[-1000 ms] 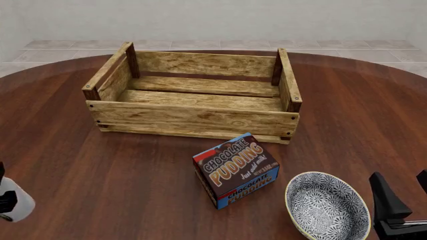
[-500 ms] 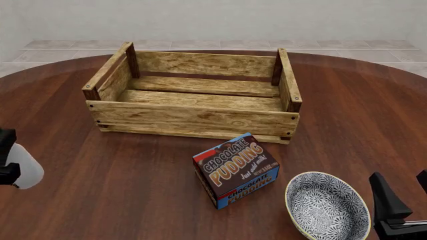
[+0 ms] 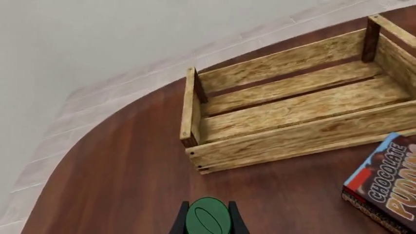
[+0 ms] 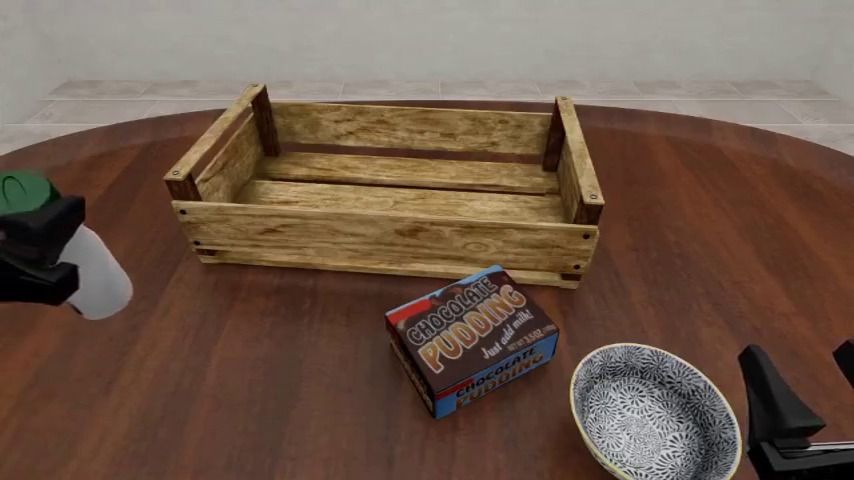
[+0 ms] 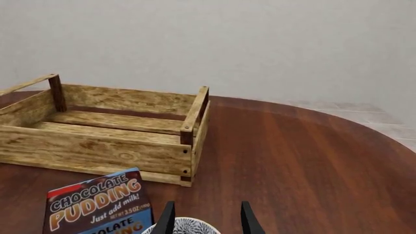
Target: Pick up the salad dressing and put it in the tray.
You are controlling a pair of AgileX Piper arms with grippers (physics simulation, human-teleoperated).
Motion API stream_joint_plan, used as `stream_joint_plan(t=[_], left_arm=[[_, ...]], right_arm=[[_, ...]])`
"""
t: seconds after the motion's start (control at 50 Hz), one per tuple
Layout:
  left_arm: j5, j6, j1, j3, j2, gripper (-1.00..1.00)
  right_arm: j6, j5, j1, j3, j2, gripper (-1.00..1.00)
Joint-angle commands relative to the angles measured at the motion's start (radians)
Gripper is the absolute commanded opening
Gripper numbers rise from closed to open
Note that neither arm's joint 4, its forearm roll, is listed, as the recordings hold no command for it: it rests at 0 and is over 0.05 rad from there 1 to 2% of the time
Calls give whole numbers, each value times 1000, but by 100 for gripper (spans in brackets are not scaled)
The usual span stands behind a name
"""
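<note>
Salad dressing gripped, apparently clear of the tabletop, in the closed left gripper beside the tray, transfer and release pending; right gripper parted, empty.

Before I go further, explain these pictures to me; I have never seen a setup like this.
These are simulator renders of two robot arms at a round wooden table. The front view looks forward over the table from the arms' side; the other two come from cameras behind each gripper. On the table are a wooden slatted tray, a chocolate pudding box and a patterned bowl. The left gripper is shut on the salad dressing, a whitish bottle whose green cap fills the bottom of the left wrist view, held above the table left of the tray. The right gripper hangs open to the right of the bowl, holding nothing.
</note>
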Motion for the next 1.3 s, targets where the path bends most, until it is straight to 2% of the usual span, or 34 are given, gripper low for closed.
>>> stream_joint_plan(t=[0.02,0.3,0.56,0.76,0.96,1.1,1.3], left_arm=[[-24,9,-70,-85,89,-100],[4,-22,-152,-235,192,-100],[17,27,-227,-377,293,-100],[28,27,-265,-507,394,-100],[-10,52,-305,-554,486,-100],[-33,65,-309,-621,585,-100],[-91,72,-305,-666,668,-100]], right_arm=[[-1,3,1,0,-4,100],[-1,7,1,0,-8,100],[1,6,-3,0,-8,100],[6,2,-9,0,-8,100],[5,2,-9,-2,-11,100],[6,0,-13,-1,-14,100],[14,-1,-16,-3,-13,100]])
